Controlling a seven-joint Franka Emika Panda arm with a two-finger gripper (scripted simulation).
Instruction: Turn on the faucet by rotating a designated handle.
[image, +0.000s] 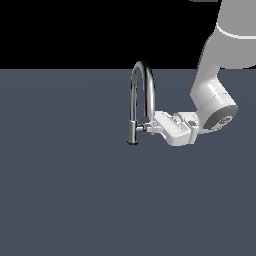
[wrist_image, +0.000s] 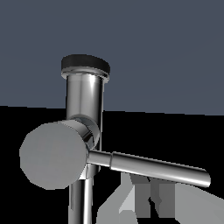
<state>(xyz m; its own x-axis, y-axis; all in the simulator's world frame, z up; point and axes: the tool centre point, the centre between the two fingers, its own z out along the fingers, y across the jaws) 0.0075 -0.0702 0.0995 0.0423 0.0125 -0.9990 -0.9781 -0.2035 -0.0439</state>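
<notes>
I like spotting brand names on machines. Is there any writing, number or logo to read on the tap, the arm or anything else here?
None: no view shows any readable text.
Faucet and handle: plain chrome, unmarked.
Arm and claw: plain white and grey, no label visible.

The gripper (image: 151, 127) reaches in from the exterior view's right to the handle (image: 142, 128) on the upright faucet (image: 134, 100)

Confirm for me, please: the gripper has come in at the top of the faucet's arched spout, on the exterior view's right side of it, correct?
Not quite. The gripper is at the handle low on the stem of the faucet, not at the top of the arch. The exterior view shows this; it does approach from that view's right.
</notes>
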